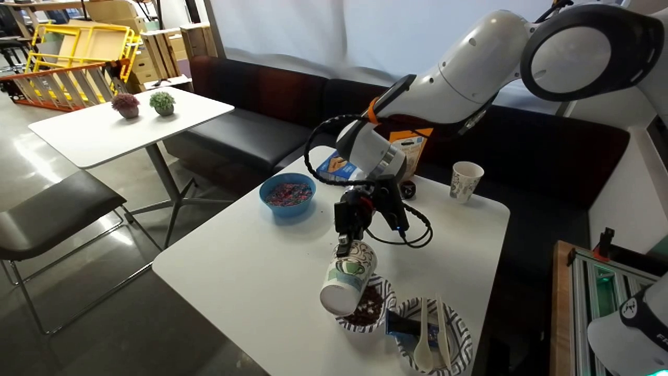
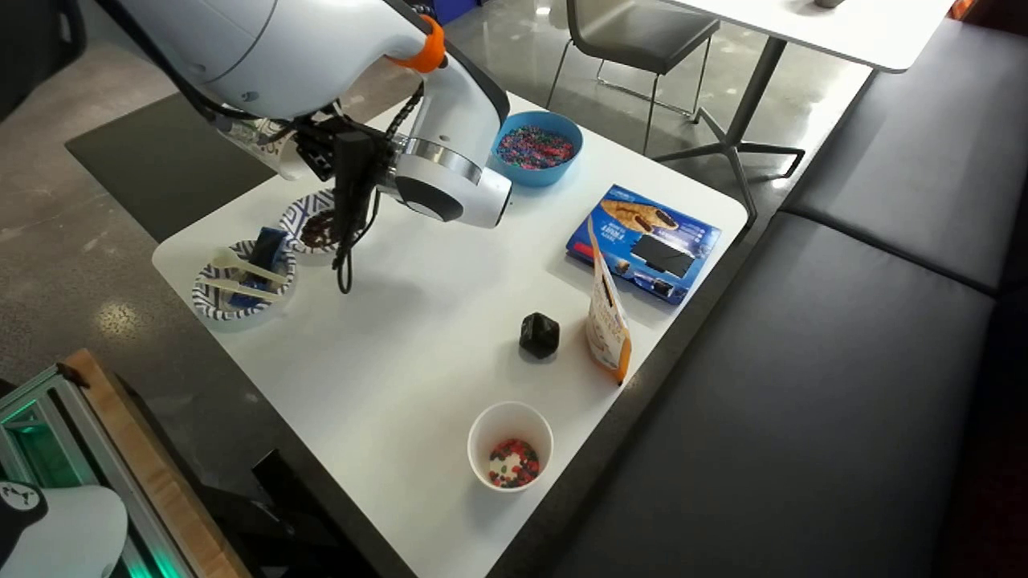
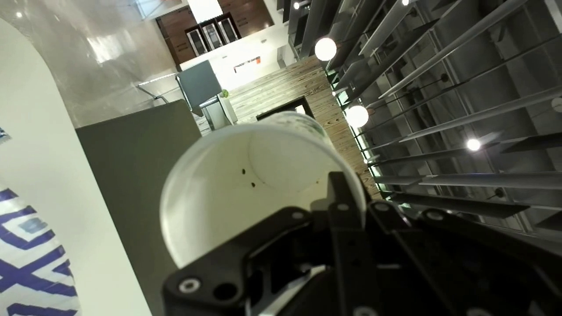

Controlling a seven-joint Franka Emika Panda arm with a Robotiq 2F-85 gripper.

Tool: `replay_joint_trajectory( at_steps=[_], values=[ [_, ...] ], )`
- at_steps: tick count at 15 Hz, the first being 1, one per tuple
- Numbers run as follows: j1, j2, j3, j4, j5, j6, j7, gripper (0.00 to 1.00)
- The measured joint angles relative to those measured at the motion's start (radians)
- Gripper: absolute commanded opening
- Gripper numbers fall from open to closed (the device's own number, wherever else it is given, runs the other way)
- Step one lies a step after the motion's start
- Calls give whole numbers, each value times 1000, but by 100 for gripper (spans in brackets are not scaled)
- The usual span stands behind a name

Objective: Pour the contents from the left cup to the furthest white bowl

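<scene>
Left cup (image 1: 348, 277) — had it pinched by its rim in the gripper (image 1: 345, 245), tipped well over, apparently above the furthest white bowl (image 1: 387, 293), by the worktop (image 1: 235, 277) edge opposite the bench (image 2: 803, 385), toward the corner with the utensil bowl (image 1: 463, 329). In the wrist view, saw only a few dark specks (image 3: 253, 184) inside. Judged the step in hand as the pour, probably all but done. Called next — likely — for shaking those loose, then righting the cup clear of the bowl's rim.

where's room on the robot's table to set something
Between spoon bowl, upright cup and black object; also between blue bowl and brown-filled bowl. Crowded: spoon bowl's end, near the tilted cup; blue box beside pouch.
</scene>
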Motion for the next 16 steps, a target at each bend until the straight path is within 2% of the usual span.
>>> replay_joint_trajectory(
  at_steps=[10,16],
  values=[
    [-2,6,-10,21,27,-122,-2,0],
    [21,6,-24,26,21,-136,1,0]
  ],
)
